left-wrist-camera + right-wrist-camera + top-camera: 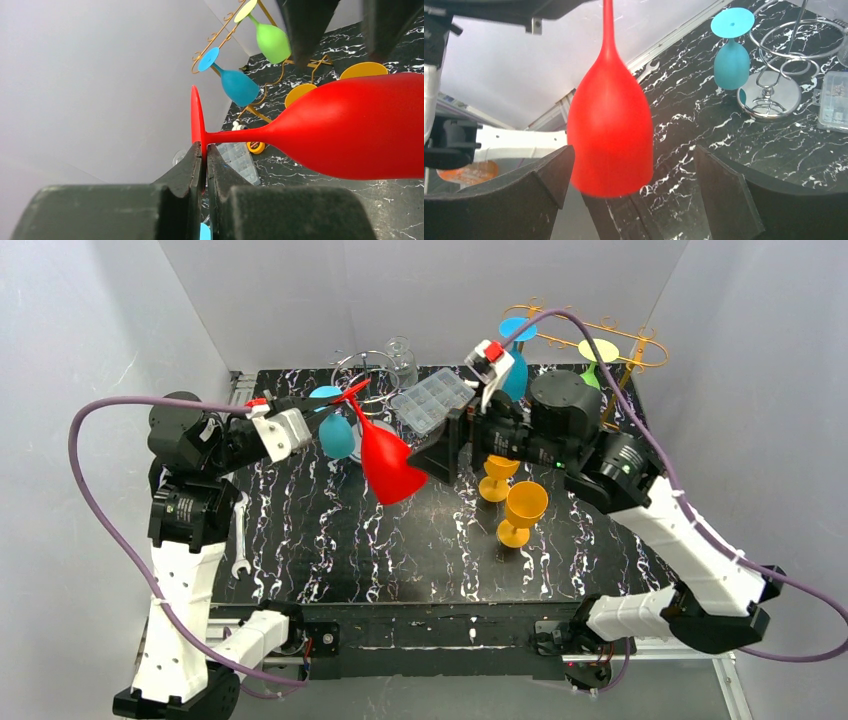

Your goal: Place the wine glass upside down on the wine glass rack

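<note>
My left gripper (345, 397) is shut on the foot of a red wine glass (390, 462) and holds it above the table, bowl hanging down and to the right. In the left wrist view the pads (192, 167) pinch the red foot (197, 120). My right gripper (440, 452) is open, its fingers beside the red bowl (610, 135), which hangs just ahead of their tips. The gold wine glass rack (625, 345) stands at the back right with a blue glass (515, 370) and a green glass (594, 365) hanging upside down.
Two orange glasses (522, 512) stand right of centre. Another blue glass (336, 430) stands by a wire holder (372, 390) at the back, with a clear compartment box (432, 400) and a clear glass (402, 358). A wrench (241, 540) lies at the left edge.
</note>
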